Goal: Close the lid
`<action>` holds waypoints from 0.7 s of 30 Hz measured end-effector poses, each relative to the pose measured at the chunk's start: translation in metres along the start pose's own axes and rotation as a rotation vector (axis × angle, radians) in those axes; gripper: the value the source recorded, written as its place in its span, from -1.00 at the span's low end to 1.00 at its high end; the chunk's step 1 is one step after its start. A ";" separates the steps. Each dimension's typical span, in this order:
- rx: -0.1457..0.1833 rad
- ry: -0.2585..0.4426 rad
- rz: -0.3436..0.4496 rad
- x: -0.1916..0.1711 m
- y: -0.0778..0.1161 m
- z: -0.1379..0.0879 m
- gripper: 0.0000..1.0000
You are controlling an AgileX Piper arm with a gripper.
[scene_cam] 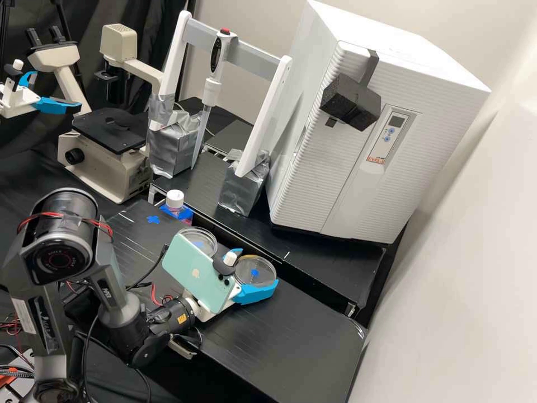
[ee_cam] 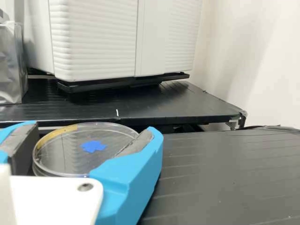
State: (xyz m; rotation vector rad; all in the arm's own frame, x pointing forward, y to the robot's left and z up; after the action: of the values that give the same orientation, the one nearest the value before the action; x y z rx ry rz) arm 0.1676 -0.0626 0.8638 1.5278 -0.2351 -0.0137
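In the high view the gripper (scene_cam: 256, 274) is low over the bench, its blue fingers on opposite sides of a round clear lid (scene_cam: 263, 278) with a yellow arc along its rim. A second round clear piece (scene_cam: 208, 237) lies behind the phone; I cannot tell whether it is a lid or a dish. The wrist view has the gripper (ee_cam: 91, 137) shut on the clear lid (ee_cam: 70, 157), a grey pad against either side. A blue mark shows through the lid. Whether a dish lies under it, I cannot tell.
A pale green phone (scene_cam: 197, 270) is mounted on the wrist. Behind are a white-capped bottle (scene_cam: 175, 199), a raised black shelf (scene_cam: 324, 256), a pipette stand (scene_cam: 264, 120), a white incubator (scene_cam: 335, 184) and a microscope (scene_cam: 109, 159). Another gripper hangs at the far left.
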 end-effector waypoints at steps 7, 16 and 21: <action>0.066 0.013 0.013 -0.013 0.004 -0.006 -1.00; 0.049 0.162 0.016 -0.034 0.007 -0.046 -1.00; 0.009 0.274 -0.061 -0.041 0.000 -0.065 -1.00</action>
State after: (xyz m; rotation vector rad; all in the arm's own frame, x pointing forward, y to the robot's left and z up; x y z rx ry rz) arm 0.1378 0.0075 0.8563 1.5269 0.0301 0.1473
